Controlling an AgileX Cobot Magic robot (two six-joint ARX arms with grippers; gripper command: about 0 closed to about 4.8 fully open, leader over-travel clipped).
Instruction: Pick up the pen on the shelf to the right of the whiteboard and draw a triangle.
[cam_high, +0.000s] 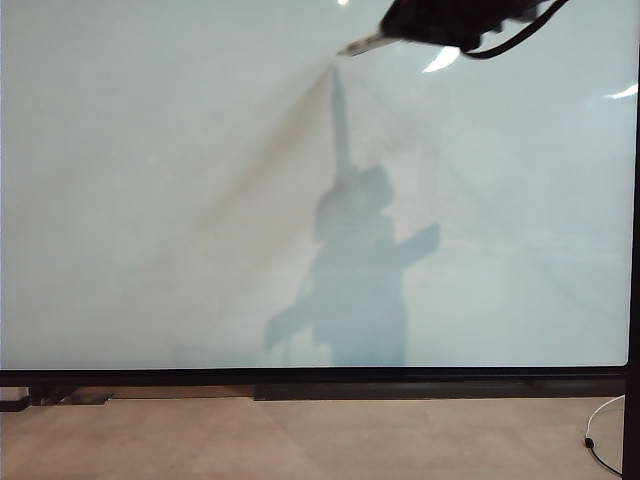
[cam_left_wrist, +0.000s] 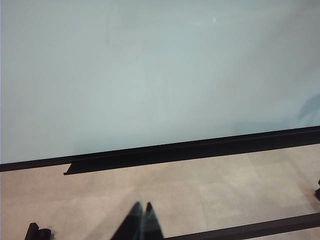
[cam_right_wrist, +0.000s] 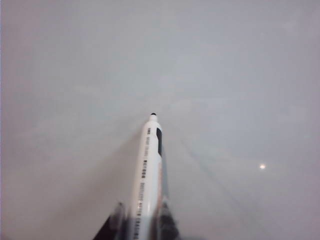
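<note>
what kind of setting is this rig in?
Looks like an indoor lab or office test setup. A large whiteboard fills the view above a beige tiled floor. The right gripper holds a pen at the board; the left gripper waits, shut.

pen (cam_right_wrist: 148, 170) tip before whiteboard (cam_high: 150, 200)

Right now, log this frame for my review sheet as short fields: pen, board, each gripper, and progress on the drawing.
pen: white marker with black tip, clamped in the right gripper, tip aimed at the board
whiteboard: pale board, black frame, no drawn line visible
right gripper: shut on the pen, at the upper right of the exterior view, near the board's top
left gripper: fingers together, holding nothing, low over the tan floor in front of the board's bottom edge
triangle: not yet started
contact: cannot tell whether the tip touches the board
</note>
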